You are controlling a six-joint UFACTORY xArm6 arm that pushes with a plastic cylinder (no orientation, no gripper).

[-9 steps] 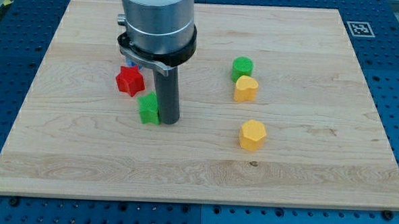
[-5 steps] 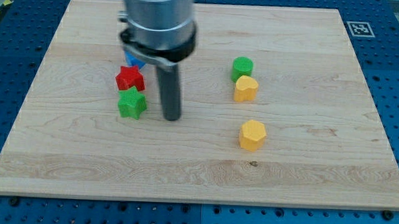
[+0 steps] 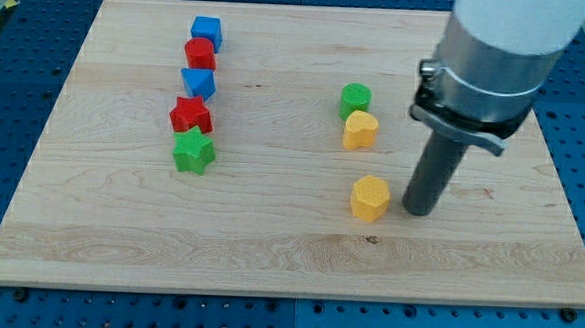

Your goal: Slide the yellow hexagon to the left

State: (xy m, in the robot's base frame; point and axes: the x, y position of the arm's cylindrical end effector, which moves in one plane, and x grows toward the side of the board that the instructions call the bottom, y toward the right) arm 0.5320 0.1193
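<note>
The yellow hexagon (image 3: 370, 198) lies on the wooden board (image 3: 269, 252), right of centre and toward the view's bottom. My tip (image 3: 418, 211) rests on the board just to the hexagon's right, a small gap apart from it. A second yellow block (image 3: 360, 129), rounded in shape, sits above the hexagon, touching a green cylinder (image 3: 355, 98).
A column of blocks stands at the view's left: blue cube (image 3: 206, 30), red block (image 3: 199, 53), blue block (image 3: 198, 82), red star (image 3: 191, 115), green star (image 3: 193, 152). A fiducial marker (image 3: 526, 42) is at the board's top right corner.
My tip has moved from beside the green star at the left across to the right side of the yellow hexagon. The green star was pushed left under the red star earlier.
</note>
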